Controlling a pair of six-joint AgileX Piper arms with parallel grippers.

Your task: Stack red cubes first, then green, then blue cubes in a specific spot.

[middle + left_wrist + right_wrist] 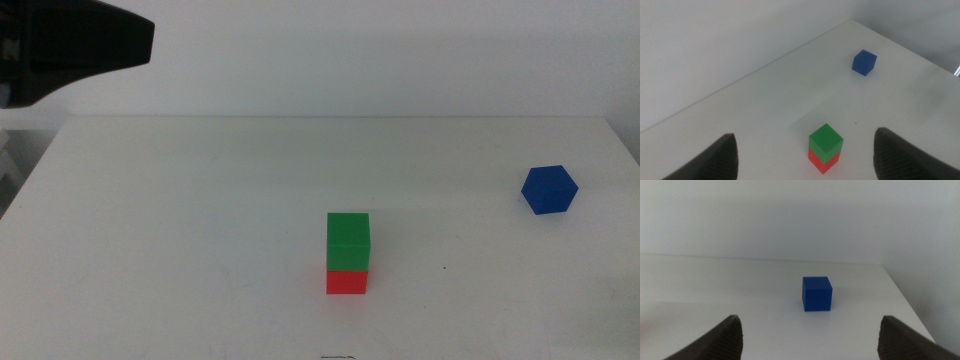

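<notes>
Green on red, blue apart.
The left gripper (805, 155) hangs above the tabletop's (180, 220) far left corner, jaws wide and empty; the green cube (348, 241) sits on the red cube (346, 282) near the front edge; the blue cube (549, 189) lies by the right edge, before the right gripper (810, 337), also wide open, empty.

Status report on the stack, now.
Both claws open, empty: left claw well left of the stack, right claw facing blue cube. Green cube on red cube. Path clear.

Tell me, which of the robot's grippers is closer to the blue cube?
Probably the right gripper: its open jaws face the blue cube head-on, nothing between. The left gripper, also open, hangs well left of the green cube on red, blue far beyond.
</notes>
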